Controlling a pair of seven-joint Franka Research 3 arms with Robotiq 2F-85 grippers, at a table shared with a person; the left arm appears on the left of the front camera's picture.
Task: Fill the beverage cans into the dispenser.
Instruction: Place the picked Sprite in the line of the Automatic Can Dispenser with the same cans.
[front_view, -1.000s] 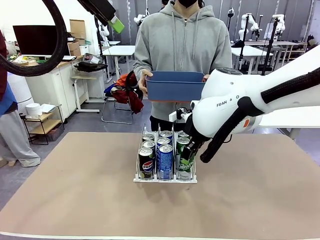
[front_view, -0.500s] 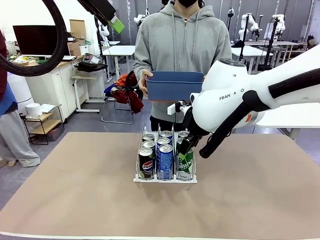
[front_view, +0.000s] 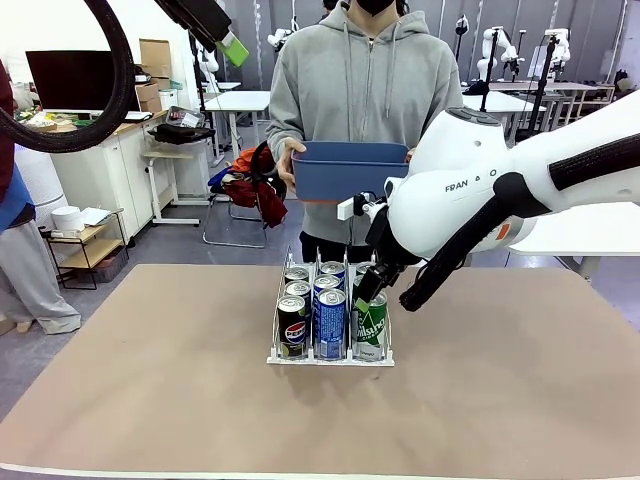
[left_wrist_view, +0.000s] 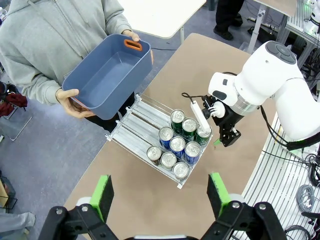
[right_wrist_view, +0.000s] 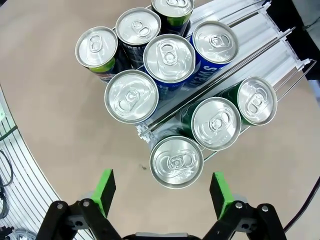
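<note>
Above dispenser (front_view: 330, 355), right claw (front_view: 372, 293) released over green can (front_view: 369, 322); left claw (left_wrist_view: 159, 196) spread wide.

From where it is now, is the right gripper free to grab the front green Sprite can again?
Probably yes. The right gripper hangs open just above the front Sprite can, nothing between them; the dispenser divider and the neighbouring can stand close alongside.
</note>
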